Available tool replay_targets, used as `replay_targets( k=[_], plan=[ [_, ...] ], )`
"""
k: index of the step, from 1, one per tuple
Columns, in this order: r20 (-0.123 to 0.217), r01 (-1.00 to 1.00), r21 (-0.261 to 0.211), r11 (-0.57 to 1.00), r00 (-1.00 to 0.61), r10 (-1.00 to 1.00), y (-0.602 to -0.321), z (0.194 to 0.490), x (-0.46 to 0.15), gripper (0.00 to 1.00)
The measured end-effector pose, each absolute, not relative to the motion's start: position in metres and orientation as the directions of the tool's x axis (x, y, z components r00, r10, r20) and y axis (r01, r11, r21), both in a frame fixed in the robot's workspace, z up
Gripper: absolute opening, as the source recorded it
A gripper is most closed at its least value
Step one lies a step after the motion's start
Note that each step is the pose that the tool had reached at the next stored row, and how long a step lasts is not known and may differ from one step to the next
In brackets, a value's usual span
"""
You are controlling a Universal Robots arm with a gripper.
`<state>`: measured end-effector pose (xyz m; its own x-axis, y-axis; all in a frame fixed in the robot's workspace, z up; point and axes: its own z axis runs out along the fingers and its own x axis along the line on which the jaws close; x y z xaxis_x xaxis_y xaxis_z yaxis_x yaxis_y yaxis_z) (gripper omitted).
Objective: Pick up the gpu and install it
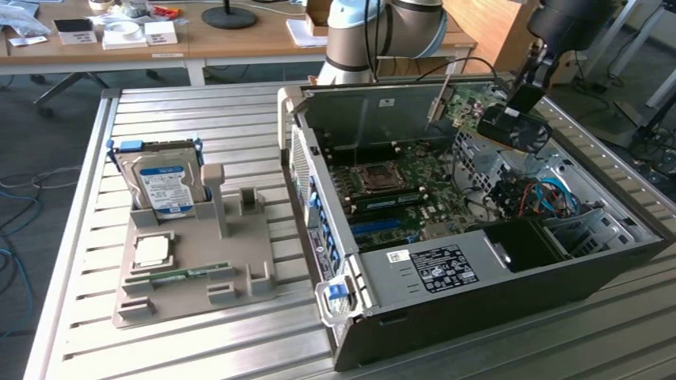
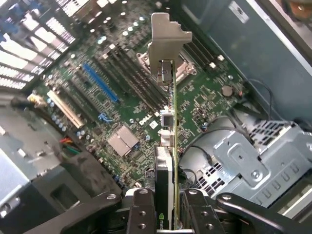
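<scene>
Gripper (image 2: 168, 197) clamped on the gpu (image 2: 165, 165), black fingers (image 2: 143, 207) pinching both flat faces of the thin card, seen edge-on here. Its pale stamped-metal bracket (image 2: 165, 41) sits at the far end from the grip. The card hangs over the green motherboard (image 2: 122, 97), off to one side of the long blue slot (image 2: 100, 83) and a small ribbed silver heatsink (image 2: 123, 140), inside the open dark steel case (image 1: 444, 305). That case lies on the slatted metal table (image 1: 211, 119), toward the exterior view's right. Off to the exterior view's left, a grey moulded tray (image 1: 185, 297) carries the silver hard drive (image 1: 164, 186) propped upright and a slim green memory stick (image 1: 190, 275) lying flat.
</scene>
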<state>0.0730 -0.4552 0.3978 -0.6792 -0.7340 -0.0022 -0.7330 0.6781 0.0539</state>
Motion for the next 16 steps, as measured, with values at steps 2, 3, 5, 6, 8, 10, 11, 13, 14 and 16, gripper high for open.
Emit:
replay_targets(
  k=[2,3,5,6,8,10,11,13,14,16],
  plan=[
    [-0.002,-0.758,0.054,0.650,-0.651,-0.759,-0.4552,0.3977,0.0730,0.27],
    [-0.002,-0.769,0.054,0.636,-0.637,-0.770,-0.4552,0.3977,0.0730,0.27],
    [-0.002,-0.792,0.054,0.608,-0.609,-0.793,-0.4552,0.3977,0.0730,0.27],
    [-0.002,-0.803,0.054,0.594,-0.595,-0.804,-0.4552,0.3977,0.0730,0.27],
    [-0.002,-0.824,0.054,0.564,-0.565,-0.825,-0.4552,0.3976,0.0729,0.27],
    [-0.002,-0.844,0.054,0.534,-0.535,-0.845,-0.4552,0.3976,0.0729,0.27],
    [-0.002,-0.854,0.054,0.518,-0.519,-0.855,-0.4552,0.3975,0.0729,0.27],
    [-0.002,-0.872,0.054,0.487,-0.488,-0.873,-0.4552,0.3975,0.0729,0.27],
    [-0.002,-0.880,0.054,0.472,-0.473,-0.881,-0.4552,0.3974,0.0730,0.27],
    [-0.002,-0.897,0.054,0.438,-0.439,-0.898,-0.4552,0.3974,0.0730,0.27]
  ],
)
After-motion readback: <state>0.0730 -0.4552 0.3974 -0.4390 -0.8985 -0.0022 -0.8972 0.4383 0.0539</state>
